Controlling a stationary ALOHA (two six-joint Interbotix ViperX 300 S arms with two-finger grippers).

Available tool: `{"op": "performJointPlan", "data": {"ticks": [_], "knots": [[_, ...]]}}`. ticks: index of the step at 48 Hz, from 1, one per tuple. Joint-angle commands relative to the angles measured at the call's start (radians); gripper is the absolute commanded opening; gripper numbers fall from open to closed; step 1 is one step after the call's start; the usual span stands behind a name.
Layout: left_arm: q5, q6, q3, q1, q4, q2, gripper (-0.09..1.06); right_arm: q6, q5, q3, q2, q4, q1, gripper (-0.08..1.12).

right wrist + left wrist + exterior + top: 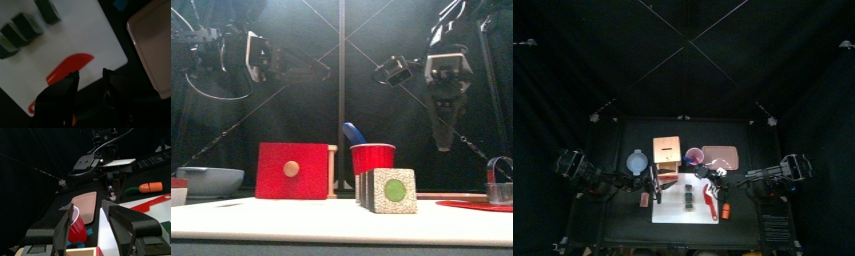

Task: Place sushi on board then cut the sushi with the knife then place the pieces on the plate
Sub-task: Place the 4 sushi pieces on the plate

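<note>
1. Red and thin, the toy knife [70, 67] lies flat on the white cutting board [80, 30], near the edge that faces the carrot. Its broad rounded blade shows plainly. The handle end runs under one of my own jaws.
2. My right gripper [90, 73] hangs over the knife, jaws a narrow gap apart and holding nothing.
3. My left gripper [87, 207] is raised on the other side, spread wide and empty, looking toward the red cup [77, 225].
4. The sushi roll [394, 190] stands on the board, apart from the knife. It is a row of dark green blocks with a pale end face. My right wrist view shows a wide gap between one block and the others, but I cannot tell whether the others are fully parted.
5. I judge the knife light, stiff and smooth. Lying flat, it offers little height, so I would bring my jaws right down to the board and pinch across the narrow handle. The wide blade would likely pivot or skid in my grip.
6. The sushi blocks look light and rigid, and they come apart. I would squeeze one block across its flat sides, near its middle. Pressing the row from its ends could buckle it, and the smooth faces may slip under a shallow hold.
</note>
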Motion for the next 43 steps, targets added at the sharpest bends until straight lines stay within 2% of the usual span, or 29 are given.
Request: {"op": "performJointPlan", "data": {"ticks": [1,5,12,22,33,43], "knots": [[-0.005,-0.002,-0.006,0.005,0.002,-0.005,0.86,-0.071,-0.094,-0.064,0.015,0.038,-0.017,0.8],[-0.008,-0.005,-0.002,0.005,0.002,-0.005,0.86,-0.106,-0.129,-0.098,0.058,0.077,-0.028,0.8],[-0.005,-0.006,0.005,0.005,-0.002,-0.005,0.86,-0.164,-0.114,-0.156,0.149,0.078,-0.025,0.8],[-0.008,-0.006,0.011,0.005,-0.02,-0.006,0.86,-0.236,-0.055,-0.238,0.259,0.075,-0.029,0.8],[-0.005,-0.008,0.026,0.003,-0.035,-0.012,0.86,-0.282,-0.061,-0.256,0.293,0.066,-0.057,0.8],[-0.014,-0.006,0.057,0.003,-0.075,-0.021,0.86,-0.287,-0.072,-0.249,0.295,0.049,-0.069,0.8]]}}
